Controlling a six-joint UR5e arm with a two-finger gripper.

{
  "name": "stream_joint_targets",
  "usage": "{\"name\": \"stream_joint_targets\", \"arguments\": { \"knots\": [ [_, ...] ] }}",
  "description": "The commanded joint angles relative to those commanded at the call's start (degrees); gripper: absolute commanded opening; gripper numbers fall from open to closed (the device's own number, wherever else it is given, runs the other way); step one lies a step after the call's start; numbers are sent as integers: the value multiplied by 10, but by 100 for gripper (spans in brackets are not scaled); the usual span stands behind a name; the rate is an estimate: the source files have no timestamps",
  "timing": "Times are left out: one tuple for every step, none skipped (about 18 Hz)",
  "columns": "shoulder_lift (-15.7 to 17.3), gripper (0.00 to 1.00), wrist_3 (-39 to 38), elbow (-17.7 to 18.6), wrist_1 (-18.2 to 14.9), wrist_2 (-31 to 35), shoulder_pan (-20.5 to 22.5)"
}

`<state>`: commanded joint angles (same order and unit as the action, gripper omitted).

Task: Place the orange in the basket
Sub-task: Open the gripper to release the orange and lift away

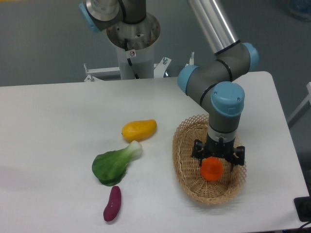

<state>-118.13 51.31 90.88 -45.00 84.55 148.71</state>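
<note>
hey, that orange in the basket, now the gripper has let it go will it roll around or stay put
The orange looks round and smooth, so it could roll a little if nudged, but it lies still now. The basket is shallow but its raised rim should probably contain it. It seems rigid, since the gripper didn't visibly dent it.

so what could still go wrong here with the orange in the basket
1. The orange sits right under the gripper, inside the basket; it is already released and lies still, but if nudged it might roll toward the low lacy rim.
2. The gripper is down among the basket walls; lifting off at an angle could catch the weave and drag the light basket.
</note>
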Motion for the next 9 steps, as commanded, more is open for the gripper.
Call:
{"name": "stream_joint_targets", "arguments": {
  "knots": [
    [2, 100, 10, 0, -1, 1, 0],
    [3, 100, 13, 0, -3, 0, 0],
    [7, 100, 14, 0, -5, 1, 3],
    [9, 100, 16, 0, -6, 0, 5],
    [10, 100, 23, 0, -6, 0, 5],
    [15, 100, 40, 3, -7, 0, 11],
    [18, 100, 52, 8, -7, -1, 15],
    [23, 100, 63, 11, -9, -3, 18],
    [23, 100, 65, 11, -9, -3, 18]
  ]
}}
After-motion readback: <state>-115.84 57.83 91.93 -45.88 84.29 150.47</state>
